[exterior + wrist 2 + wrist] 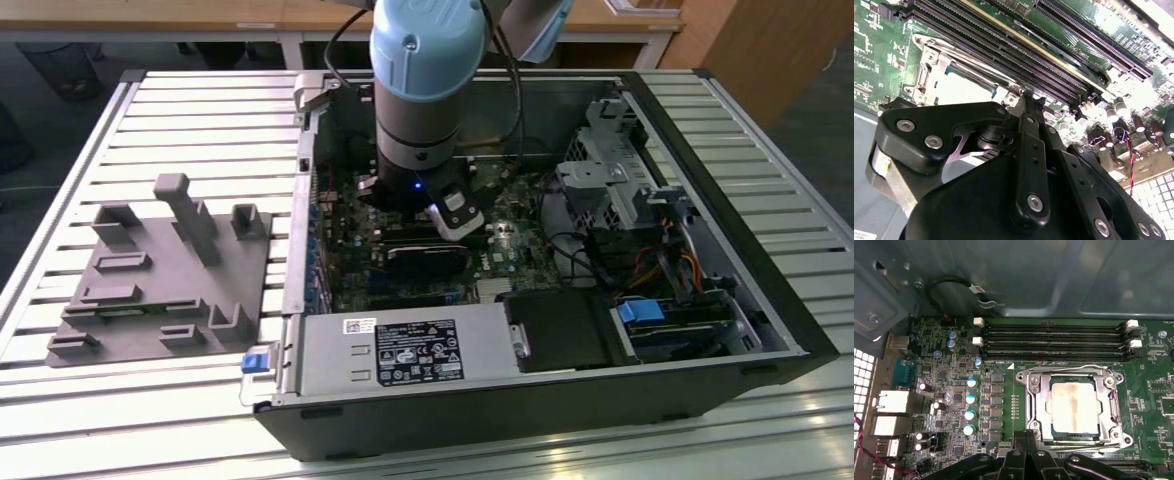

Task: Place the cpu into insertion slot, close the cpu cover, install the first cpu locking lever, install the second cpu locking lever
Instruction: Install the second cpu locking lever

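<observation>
The cpu [1074,408], a flat silver square, sits in the insertion slot [1054,432] on the green board. The cpu cover [1037,402], a silvery frame, lies flat around it, showing again in the second wrist view [929,67] beside the cpu [961,91]. Thin wire levers [1069,368] run along the frame's edges; I cannot tell whether they are hooked. My gripper [1026,436] is shut with nothing between its black fingers [1029,130], its tips right at one edge of the socket. In the exterior view the blue arm [420,90] reaches down into the computer case.
Long black memory slots [1054,340] run next to the socket. A black heatsink block [427,262] lies in the case by the arm, with a power supply [400,352] and drive cage [614,175]. A grey fixture [160,270] stands on the slatted table at the exterior view's left.
</observation>
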You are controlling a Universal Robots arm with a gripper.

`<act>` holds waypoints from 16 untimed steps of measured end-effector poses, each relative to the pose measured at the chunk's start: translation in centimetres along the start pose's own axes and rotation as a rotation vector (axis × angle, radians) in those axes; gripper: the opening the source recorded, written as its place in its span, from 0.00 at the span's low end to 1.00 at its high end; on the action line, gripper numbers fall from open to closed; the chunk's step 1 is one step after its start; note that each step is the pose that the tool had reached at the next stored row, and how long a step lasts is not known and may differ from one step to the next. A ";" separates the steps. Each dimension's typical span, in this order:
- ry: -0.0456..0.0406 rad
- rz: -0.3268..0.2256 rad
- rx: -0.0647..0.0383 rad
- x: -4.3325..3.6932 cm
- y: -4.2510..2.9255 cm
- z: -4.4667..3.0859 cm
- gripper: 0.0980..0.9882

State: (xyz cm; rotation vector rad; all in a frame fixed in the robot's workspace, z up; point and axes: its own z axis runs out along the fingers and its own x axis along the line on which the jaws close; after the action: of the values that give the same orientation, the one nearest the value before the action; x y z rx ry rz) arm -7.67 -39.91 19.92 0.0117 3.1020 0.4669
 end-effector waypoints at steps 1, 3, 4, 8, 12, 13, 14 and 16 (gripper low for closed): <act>0.0000 0.000 0.000 0.01 0.00 0.00 0.01; 0.0001 0.000 0.000 0.01 0.00 -0.02 0.01; 0.0001 0.000 0.000 0.02 0.00 -0.02 0.01; 0.0001 0.000 0.000 0.02 0.01 -0.04 0.01; 0.0000 0.000 0.000 0.02 0.04 -0.15 0.01; -0.0001 0.000 0.000 0.02 0.04 -0.15 0.01; 0.0001 0.000 0.000 0.02 0.05 -0.18 0.01; 0.0001 0.000 0.000 0.02 0.07 -0.23 0.01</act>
State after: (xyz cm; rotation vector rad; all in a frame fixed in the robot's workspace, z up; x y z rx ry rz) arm -7.69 -39.91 20.16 0.0117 3.1021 0.4666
